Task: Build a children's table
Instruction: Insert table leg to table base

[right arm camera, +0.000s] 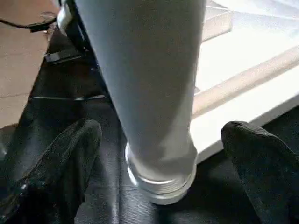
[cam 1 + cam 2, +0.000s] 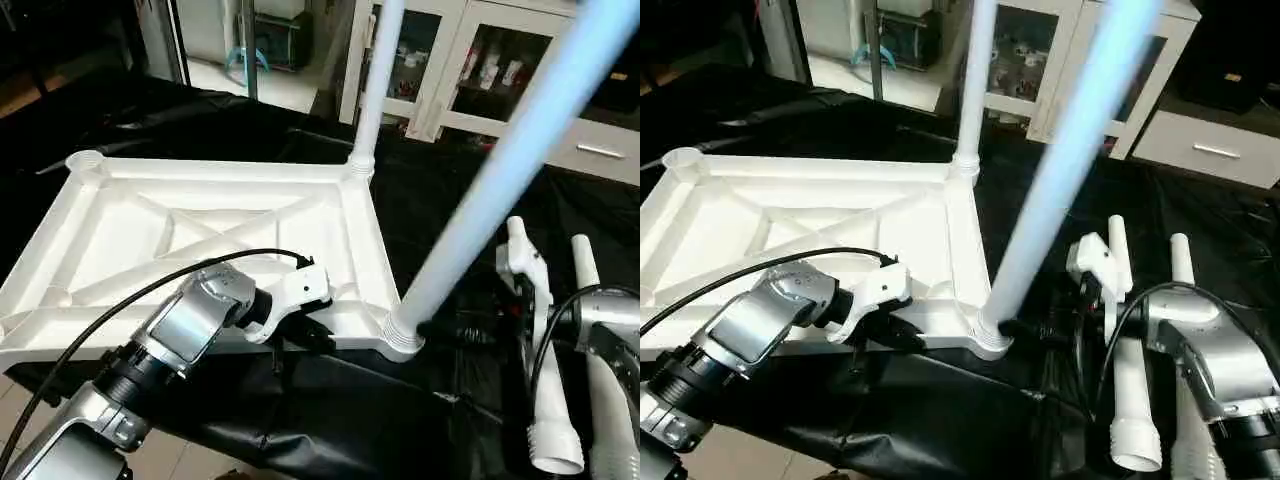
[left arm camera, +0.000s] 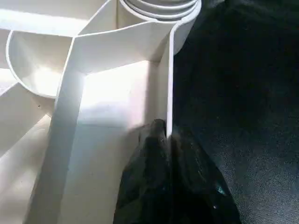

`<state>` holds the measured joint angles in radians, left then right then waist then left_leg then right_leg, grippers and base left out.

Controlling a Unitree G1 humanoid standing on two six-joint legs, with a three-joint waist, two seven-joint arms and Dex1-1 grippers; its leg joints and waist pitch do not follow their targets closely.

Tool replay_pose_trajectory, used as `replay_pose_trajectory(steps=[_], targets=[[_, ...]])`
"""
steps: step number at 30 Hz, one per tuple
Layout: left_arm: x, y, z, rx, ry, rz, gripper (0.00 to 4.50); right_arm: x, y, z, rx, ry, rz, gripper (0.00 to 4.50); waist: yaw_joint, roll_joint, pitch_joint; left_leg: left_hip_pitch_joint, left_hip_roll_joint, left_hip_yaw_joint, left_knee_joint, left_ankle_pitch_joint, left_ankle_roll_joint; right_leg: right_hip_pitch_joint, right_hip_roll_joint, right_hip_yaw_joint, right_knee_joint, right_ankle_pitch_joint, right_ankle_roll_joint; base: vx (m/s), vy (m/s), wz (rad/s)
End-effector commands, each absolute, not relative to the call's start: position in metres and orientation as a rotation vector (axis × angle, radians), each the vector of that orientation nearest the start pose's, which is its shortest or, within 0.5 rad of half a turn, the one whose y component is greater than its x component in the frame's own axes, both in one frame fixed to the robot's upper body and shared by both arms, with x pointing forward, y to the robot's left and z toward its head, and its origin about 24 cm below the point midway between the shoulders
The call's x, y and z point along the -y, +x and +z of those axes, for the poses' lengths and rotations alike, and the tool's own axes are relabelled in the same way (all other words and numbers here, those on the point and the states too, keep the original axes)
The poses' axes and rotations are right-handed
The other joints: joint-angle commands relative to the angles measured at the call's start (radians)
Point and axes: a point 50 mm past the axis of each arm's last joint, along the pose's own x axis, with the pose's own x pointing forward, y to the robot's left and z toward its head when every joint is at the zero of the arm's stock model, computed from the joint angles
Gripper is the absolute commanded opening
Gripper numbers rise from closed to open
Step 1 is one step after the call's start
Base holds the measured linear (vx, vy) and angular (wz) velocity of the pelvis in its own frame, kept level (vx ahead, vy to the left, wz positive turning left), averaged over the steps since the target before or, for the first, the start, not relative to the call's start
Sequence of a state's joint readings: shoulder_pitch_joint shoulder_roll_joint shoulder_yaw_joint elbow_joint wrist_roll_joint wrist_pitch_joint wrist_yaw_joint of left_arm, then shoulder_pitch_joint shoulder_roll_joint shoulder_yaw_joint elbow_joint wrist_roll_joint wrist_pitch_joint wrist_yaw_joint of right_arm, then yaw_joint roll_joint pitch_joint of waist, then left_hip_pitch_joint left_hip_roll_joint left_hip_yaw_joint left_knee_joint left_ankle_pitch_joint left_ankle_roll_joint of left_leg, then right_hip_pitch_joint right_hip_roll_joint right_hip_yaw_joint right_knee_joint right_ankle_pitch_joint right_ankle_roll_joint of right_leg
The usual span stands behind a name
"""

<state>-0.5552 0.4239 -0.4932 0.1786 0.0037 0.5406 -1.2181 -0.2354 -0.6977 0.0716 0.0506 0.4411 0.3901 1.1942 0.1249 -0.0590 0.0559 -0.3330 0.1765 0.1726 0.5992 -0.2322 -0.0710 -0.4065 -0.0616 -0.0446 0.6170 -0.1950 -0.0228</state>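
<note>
The children's table top (image 2: 200,230) lies upside down on the black cover, its ribs facing up. One white leg (image 2: 372,90) stands in the far right corner socket. Another leg (image 2: 500,170) stands in the near right socket (image 2: 402,335). My left gripper (image 2: 305,335) is shut on the top's near rim, and its fingertips (image 3: 159,133) pinch the thin rim wall just beside that socket. My right gripper (image 1: 163,133) stands open around the base of the near leg, one finger (image 1: 70,154) on each side and apart from it. Two loose legs (image 2: 1122,350) (image 2: 1181,262) lie to the right.
The black-covered work table (image 2: 330,420) ends close to me, with bare floor (image 2: 170,460) below its edge. White glass-door cabinets (image 2: 470,70) stand behind. A black cable (image 2: 140,295) arcs over my left forearm.
</note>
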Motion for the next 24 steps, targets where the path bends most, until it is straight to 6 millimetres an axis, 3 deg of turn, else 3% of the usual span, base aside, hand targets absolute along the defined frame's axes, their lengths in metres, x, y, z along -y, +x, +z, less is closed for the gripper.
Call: replay_pose_trajectory(steps=[1,6,7,10,11,15,16,24], targets=[[-0.09,0.279,0.059,-0.683,0.454,-1.513,0.0,0.212,0.258,0.095,-0.368,-0.102,1.222,4.47,-0.001,-0.005,-0.059,-0.004,0.055,-0.012,-0.063,-0.024,0.102,0.059,-0.085,0.047,-0.059,-0.091,-0.261,0.0,0.0,0.0],[-0.091,0.279,0.059,-0.682,0.462,-1.513,0.0,0.206,0.259,0.091,-0.38,-0.117,1.251,4.47,0.0,-0.006,-0.061,-0.005,0.054,-0.013,-0.062,-0.007,0.097,0.061,-0.085,0.047,-0.056,-0.073,-0.257,0.0,0.0,0.0],[-0.091,0.279,0.059,-0.681,0.462,-1.513,0.0,0.205,0.26,0.09,-0.381,-0.116,1.255,4.21,0.0,-0.005,-0.062,-0.005,0.054,-0.013,-0.061,-0.001,0.099,0.061,-0.085,0.046,-0.055,-0.063,-0.258,0.0,0.0,0.0],[-0.091,0.279,0.059,-0.681,0.464,-1.511,0.0,0.202,0.261,0.088,-0.387,-0.124,1.273,4.08,0.001,-0.006,-0.062,-0.005,0.054,-0.013,-0.061,0.002,0.101,0.062,-0.086,0.046,-0.054,-0.06,-0.261,0.0,0.0,0.0],[-0.091,0.279,0.06,-0.681,0.465,-1.511,0.0,0.201,0.262,0.087,-0.39,-0.129,1.277,3.79,0.001,-0.006,-0.063,-0.004,0.054,-0.012,-0.06,0.006,0.102,0.061,-0.085,0.046,-0.053,-0.054,-0.264,0.0,0.0,0.0],[-0.092,0.28,0.059,-0.683,0.469,-1.508,0.0,0.198,0.266,0.084,-0.403,-0.15,1.289,3.61,0.0,-0.007,-0.063,-0.005,0.053,-0.012,-0.059,0.015,0.104,0.061,-0.085,0.045,-0.051,-0.044,-0.269,0.0,0.0,0.0],[-0.092,0.28,0.059,-0.683,0.47,-1.508,0.0,0.197,0.266,0.083,-0.405,-0.16,1.291,3.35,0.0,-0.009,-0.064,-0.004,0.053,-0.012,-0.059,0.016,0.104,0.062,-0.085,0.046,-0.05,-0.04,-0.27,0.0,0.0,0.0],[-0.091,0.281,0.06,-0.679,0.472,-1.502,0.0,0.198,0.268,0.078,-0.434,-0.196,1.307,2.72,0.004,-0.007,-0.064,-0.004,0.053,-0.012,-0.058,0.01,0.103,0.062,-0.086,0.046,-0.05,-0.052,-0.268,0.0,0.0,0.0]])
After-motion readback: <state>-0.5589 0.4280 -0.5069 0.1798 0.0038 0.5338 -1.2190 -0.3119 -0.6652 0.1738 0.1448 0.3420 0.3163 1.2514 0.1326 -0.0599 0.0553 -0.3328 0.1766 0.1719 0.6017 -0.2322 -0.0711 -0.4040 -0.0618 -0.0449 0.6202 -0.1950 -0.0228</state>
